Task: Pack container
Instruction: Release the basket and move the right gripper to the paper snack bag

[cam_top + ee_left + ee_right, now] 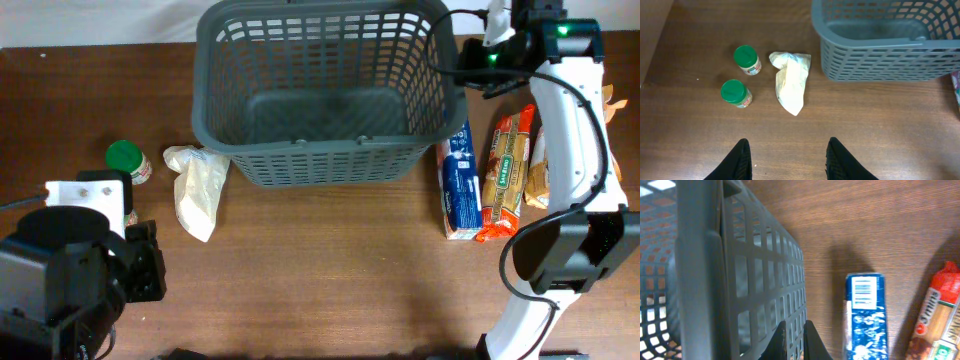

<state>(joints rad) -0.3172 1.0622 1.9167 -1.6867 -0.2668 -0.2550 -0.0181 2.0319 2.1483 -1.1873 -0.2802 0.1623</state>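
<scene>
L gripper point(791, 161): jaws part open, nothing b/w them, hanging over bare table point(880, 130).
- Straight ahead of it: white plastic bag point(790, 82), crumpled, flat on the wood.
- Ahead-left, just left of bag: 2 green-lidded jars, near one point(735, 93) and far one point(746, 59), upright, close but not touching.
- Ahead-right: container point(880, 60), near wall and corner in view, well apart from gripper. Sits beside the bag; can't tell if they touch.

R gripper point(795, 339): fingers drawn fully together, no gap. Sits against the container's outer lattice wall at far R corner; can't tell if it's pinching anything. Rim is to its left in wrist view.
- To its right: blue box point(865, 315), flat, barcode end up-frame, near the wall but clear of it.
- Further right: red/orange pasta pkt point(940, 315), alongside the box.

Overhead: no items visible inside container.
</scene>
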